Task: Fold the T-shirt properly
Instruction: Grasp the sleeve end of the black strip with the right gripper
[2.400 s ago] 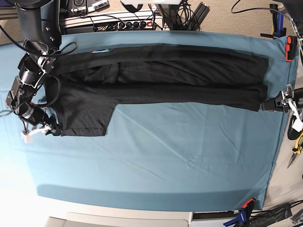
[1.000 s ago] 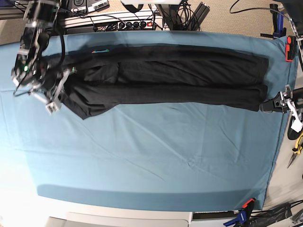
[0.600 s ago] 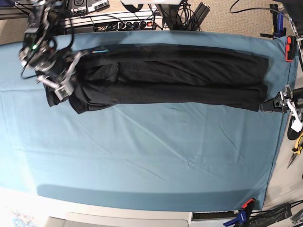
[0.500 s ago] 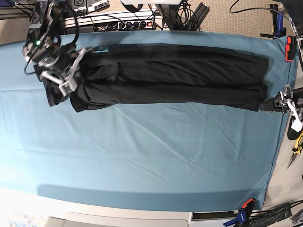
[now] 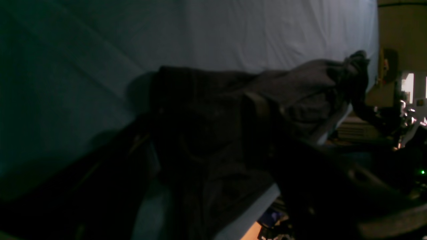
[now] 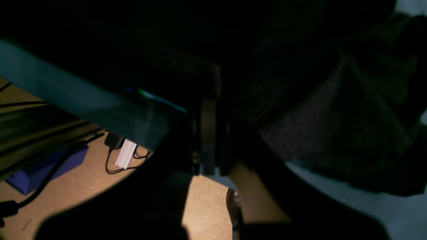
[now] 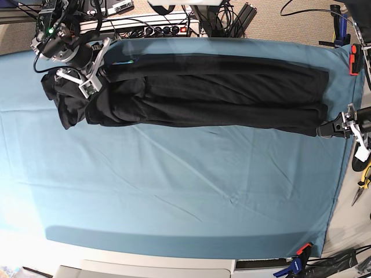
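The near half of the counter [image 7: 174, 197] lay bare under its teal cloth [image 7: 191, 174]. Beyond it the T-shirt [image 7: 220, 95] stretched as a long, narrow black band across the far part of the counter. At one end the left claw [image 7: 331, 128] sat against the hem; whether it gripped the fabric could not be told. At the far end the right claw [image 7: 87, 74] was clenched on the T-shirt, holding a bunched sleeve lifted.
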You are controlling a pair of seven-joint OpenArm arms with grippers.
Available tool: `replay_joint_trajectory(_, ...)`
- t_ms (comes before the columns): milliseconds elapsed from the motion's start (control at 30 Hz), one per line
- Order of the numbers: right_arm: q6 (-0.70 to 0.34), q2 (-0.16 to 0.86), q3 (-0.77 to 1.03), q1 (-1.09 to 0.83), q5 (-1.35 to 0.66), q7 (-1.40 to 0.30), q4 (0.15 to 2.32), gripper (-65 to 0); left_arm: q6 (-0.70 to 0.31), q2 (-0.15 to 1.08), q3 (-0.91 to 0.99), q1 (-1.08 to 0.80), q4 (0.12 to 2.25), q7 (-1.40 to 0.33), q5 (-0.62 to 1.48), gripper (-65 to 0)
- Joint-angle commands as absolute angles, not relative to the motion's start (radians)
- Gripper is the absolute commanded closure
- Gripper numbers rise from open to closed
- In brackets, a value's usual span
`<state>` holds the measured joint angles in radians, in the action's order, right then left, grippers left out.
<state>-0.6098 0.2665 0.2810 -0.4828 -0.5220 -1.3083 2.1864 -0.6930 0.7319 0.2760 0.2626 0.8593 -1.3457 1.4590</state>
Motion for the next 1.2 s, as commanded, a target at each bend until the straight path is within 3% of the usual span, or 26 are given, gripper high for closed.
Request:
replay_joint_trajectory(0, -0.609, 0.277, 0.288, -0.482, -0.530, -1.295, 2.205, 0.0, -0.698, 0.759, 0.282, 0.282, 0.873, -1.335, 1.484, -30.9)
replay_joint_trajectory(67, -0.609, 0.277, 0.288, -0.482, -0.529, -1.279, 2.205, -1.2, -0.698, 0.759, 0.282, 0.282, 0.873, -1.335, 1.484, -30.9)
replay_joint_trajectory(167, -0.608, 0.276, 0.290, -0.482, -0.498, -1.201, 2.205, -24.7, -0.698, 0.760, 0.282, 0.282, 0.873, -1.335, 1.484, -30.9)
replay_joint_trajectory(200, -0.607, 0.276, 0.290, -0.479, -0.477, -1.167, 2.205, -28.4, -0.698, 0.760, 0.282, 0.282, 0.873, -1.335, 1.484, -30.9)
replay_joint_trajectory(433, -0.454, 0.176, 0.335, -0.348, -0.339, -1.066, 2.203, -28.9, -0.698, 0.760, 0.282, 0.282, 0.873, -1.335, 1.484, -30.9)
replay_joint_trajectory(633, -0.409, 0.040, 0.479, -0.263, -0.432, -1.063, 2.100, -28.9, -0.698, 0.760, 0.282, 0.282, 0.873, -1.335, 1.484, -30.9)
replay_joint_trajectory(900, -0.419, 0.049, 0.703, -0.123, -0.615, -1.092, 1.810, -29.0, -0.698, 0.760, 0.282, 0.282, 0.873, -1.335, 1.484, -30.9)
replay_joint_trajectory(1167, -0.482, 0.080, 0.712, -0.007, -0.710, -1.164, 1.595, -29.0, -0.698, 0.759, 0.282, 0.282, 0.873, -1.335, 1.484, -30.9)
